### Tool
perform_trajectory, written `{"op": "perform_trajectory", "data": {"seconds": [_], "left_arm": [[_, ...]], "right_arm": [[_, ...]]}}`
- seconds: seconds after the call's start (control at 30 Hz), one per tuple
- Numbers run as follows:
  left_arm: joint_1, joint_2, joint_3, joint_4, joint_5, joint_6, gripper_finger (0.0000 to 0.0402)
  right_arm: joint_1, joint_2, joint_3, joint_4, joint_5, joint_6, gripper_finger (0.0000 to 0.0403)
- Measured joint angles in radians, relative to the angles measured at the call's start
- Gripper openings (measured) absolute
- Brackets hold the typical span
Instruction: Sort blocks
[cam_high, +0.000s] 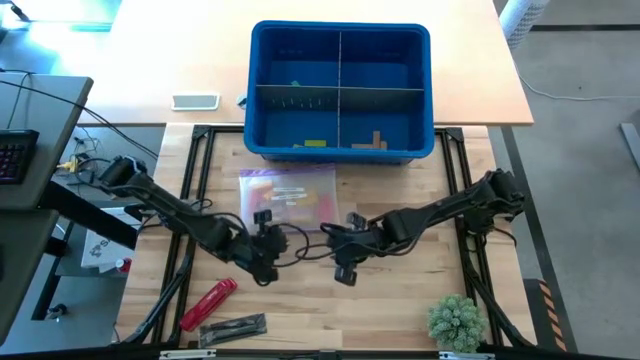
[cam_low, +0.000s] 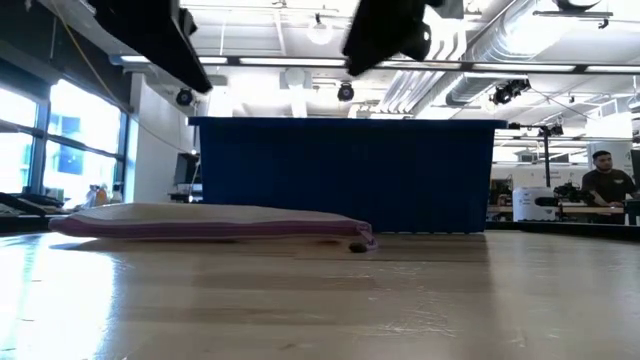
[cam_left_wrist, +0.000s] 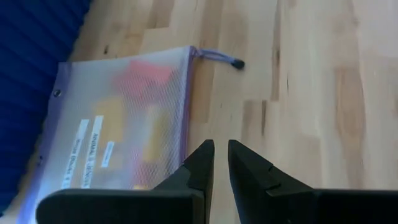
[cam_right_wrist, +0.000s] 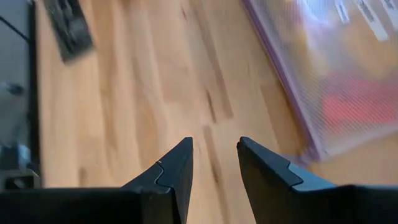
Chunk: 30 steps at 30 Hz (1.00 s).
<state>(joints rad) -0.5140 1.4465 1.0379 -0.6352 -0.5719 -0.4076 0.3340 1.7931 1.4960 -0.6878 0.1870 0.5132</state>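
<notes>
A clear mesh zip pouch holding red and yellow blocks lies flat on the table, just in front of the blue four-compartment bin. The bin's near compartments hold a lime block and tan blocks. My left gripper hovers over bare wood at the pouch's near edge, with only a narrow gap between its fingers and nothing in it. My right gripper stands open above the table beside the pouch's near right corner, also empty. The pouch's zip pull rests on the wood.
A red cylindrical tool and a black flat item lie near the front left. A small green plant stands at the front right. A phone lies left of the bin. A person sits in the room behind.
</notes>
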Motion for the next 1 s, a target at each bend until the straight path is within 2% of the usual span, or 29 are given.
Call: {"op": "perform_trajectory", "data": {"seconds": [0.17,0.33,0.47,0.67,0.83,1.0], "left_arm": [[0.0,0.073,-0.056,0.184,-0.021,-0.061,0.0028],[0.001,0.204,-0.06,0.321,-0.015,-0.062,0.0036],[0.0,0.306,-0.06,0.398,0.007,-0.088,0.0061],[-0.008,0.342,-0.034,0.423,0.231,-0.217,0.01],[-0.031,0.342,-0.033,0.475,0.189,-0.254,0.0106],[-0.024,0.342,-0.033,0.518,0.155,-0.233,0.0106]], "right_arm": [[-0.019,0.0,0.0,-0.112,0.02,-0.025,0.0114],[-0.056,0.0,-0.037,-0.087,0.066,-0.098,0.0114],[-0.094,0.0,-0.127,0.052,0.053,-0.173,0.0114],[-0.174,0.0,-0.325,0.321,0.049,-0.189,0.0114],[-0.239,0.0,-0.51,0.649,0.049,-0.264,0.0114],[-0.27,0.001,-0.618,0.722,0.034,-0.287,0.0114]]}}
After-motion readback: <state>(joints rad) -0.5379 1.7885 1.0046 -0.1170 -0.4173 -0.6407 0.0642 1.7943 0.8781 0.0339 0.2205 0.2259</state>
